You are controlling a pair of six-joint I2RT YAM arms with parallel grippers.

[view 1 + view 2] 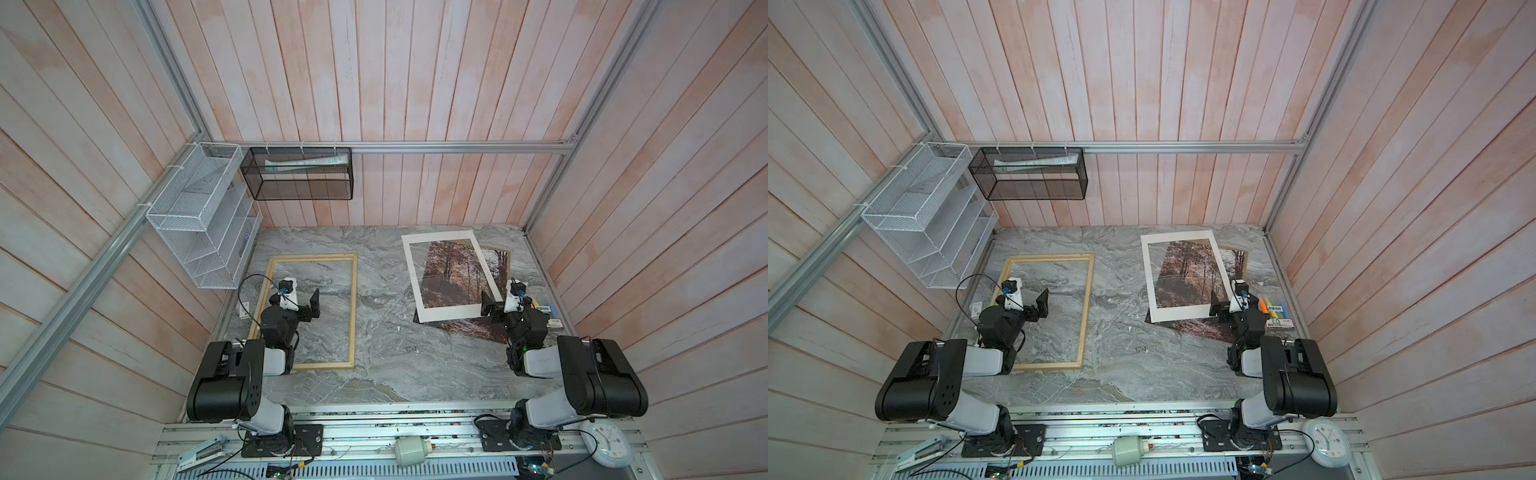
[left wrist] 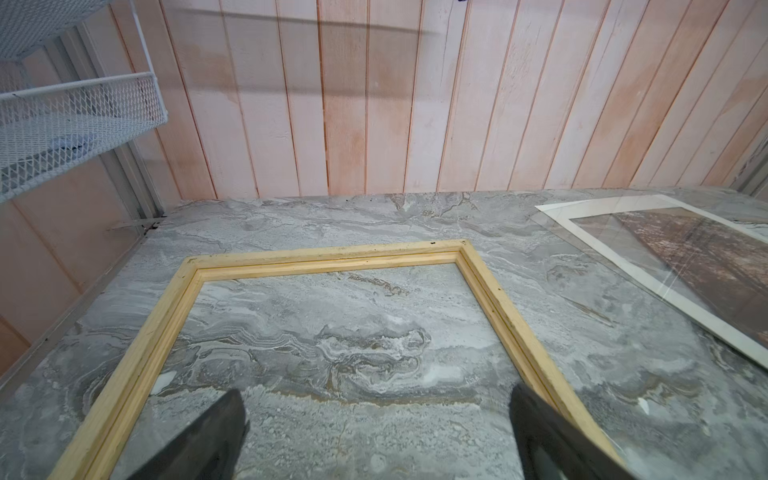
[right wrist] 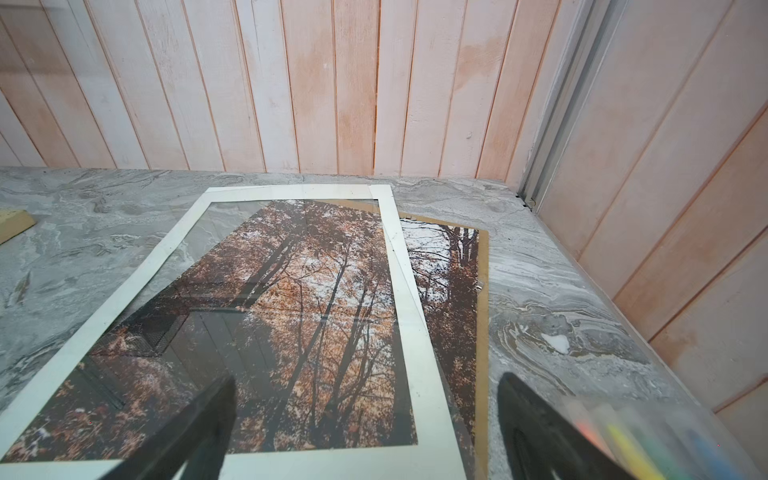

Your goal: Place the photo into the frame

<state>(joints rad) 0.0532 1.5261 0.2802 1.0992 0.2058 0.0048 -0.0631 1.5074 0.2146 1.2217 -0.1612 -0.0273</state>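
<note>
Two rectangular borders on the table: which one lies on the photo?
The white mat: the photo shows through its opening. The wood frame surrounds only bare table.

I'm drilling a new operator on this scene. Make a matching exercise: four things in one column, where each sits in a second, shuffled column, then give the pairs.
Things:
1. frame
2. photo
3. white mat
4. black mesh basket

Places:
A. hangs on the back wall
B. lies on top of the photo
C. lies alone on the marble tabletop, on the left in both top views
D. lies partly covered by the white mat

Pairs: 1-C, 2-D, 3-B, 4-A
</note>
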